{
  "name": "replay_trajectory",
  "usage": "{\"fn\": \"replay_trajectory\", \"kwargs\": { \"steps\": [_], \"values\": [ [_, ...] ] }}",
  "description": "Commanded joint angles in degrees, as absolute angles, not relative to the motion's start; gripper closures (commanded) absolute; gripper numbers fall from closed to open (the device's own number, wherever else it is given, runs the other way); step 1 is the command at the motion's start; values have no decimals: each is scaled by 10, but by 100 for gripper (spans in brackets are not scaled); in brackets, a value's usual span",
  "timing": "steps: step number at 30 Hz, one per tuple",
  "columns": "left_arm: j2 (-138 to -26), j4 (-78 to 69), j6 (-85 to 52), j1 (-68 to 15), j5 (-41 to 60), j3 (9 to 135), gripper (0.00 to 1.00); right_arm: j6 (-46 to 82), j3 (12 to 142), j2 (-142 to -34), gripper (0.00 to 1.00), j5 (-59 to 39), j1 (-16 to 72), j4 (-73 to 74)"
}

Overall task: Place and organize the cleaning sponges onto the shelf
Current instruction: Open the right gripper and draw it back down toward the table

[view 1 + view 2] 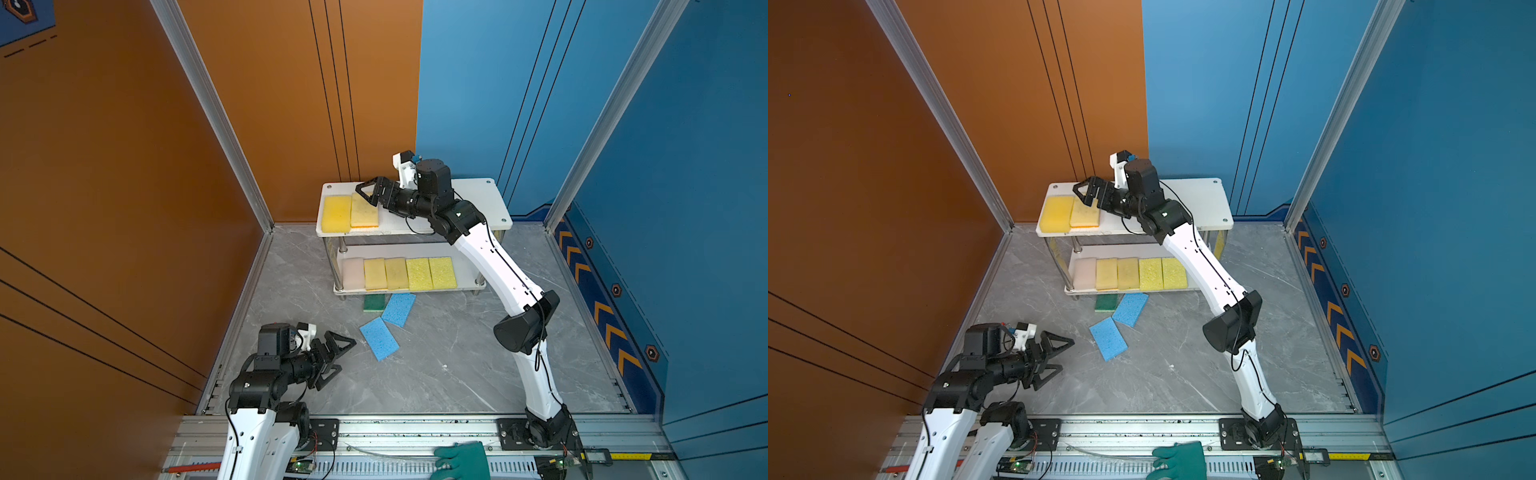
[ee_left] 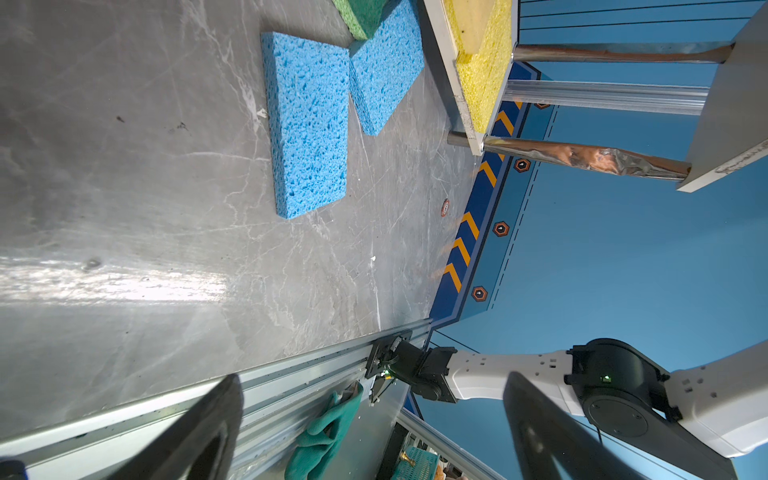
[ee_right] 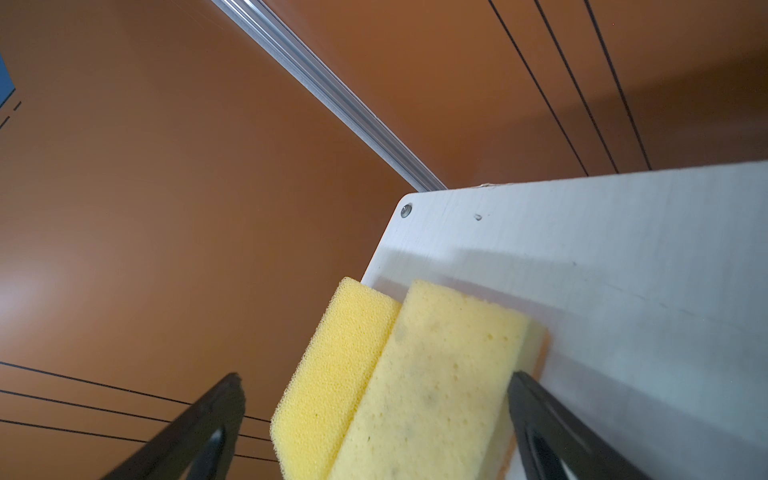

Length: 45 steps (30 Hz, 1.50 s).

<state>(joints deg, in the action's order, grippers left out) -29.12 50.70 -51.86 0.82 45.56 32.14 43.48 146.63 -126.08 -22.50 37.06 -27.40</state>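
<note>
Fingers of the right gripper [image 1: 362, 195] stand wide apart and hold nothing, above the pale yellow sponge [image 1: 365, 214] on the top board of the shelf [image 1: 478, 195]. A deeper yellow sponge [image 1: 336, 214] lies against it. Fingers of the left gripper [image 1: 348, 355] are also spread and empty, low over the surface [image 1: 436, 365]. A row of five sponges [image 1: 399, 273] fills the lower board. Two blue sponges [image 1: 379, 338] and a green sponge [image 1: 373, 303] lie on the surface before the shelf.
</note>
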Motion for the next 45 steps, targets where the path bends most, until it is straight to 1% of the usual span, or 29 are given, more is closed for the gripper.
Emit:
{"fn": "replay_trajectory", "kwargs": {
  "steps": [1,7,11,13,15,21,29,36,43,45],
  "values": [
    [-304,512,-499,14,459,325,2,427,1438,-1229,0,-209,370,-320],
    [-312,512,-486,13,447,335,2,399,1405,-1140,0,-215,378,-357],
    [-297,512,-490,8,433,327,2,367,1347,-1066,0,-214,395,-409],
    [-292,512,-491,2,427,324,2,357,1296,-1020,0,-209,398,-425],
    [-287,512,-493,-6,420,320,2,347,1235,-968,0,-193,420,-443],
    [-278,512,-505,-38,392,309,2,348,1051,-816,0,-154,430,-464],
    [-285,511,-522,-104,336,307,2,374,819,-666,0,-91,464,-460],
    [-286,509,-537,-145,298,312,2,403,685,-608,0,-72,495,-436],
    [-273,509,-551,-165,281,292,0,451,575,-575,0,-56,508,-378],
    [-274,509,-553,-169,276,291,3,463,553,-573,0,-49,509,-374]
  ]
}}
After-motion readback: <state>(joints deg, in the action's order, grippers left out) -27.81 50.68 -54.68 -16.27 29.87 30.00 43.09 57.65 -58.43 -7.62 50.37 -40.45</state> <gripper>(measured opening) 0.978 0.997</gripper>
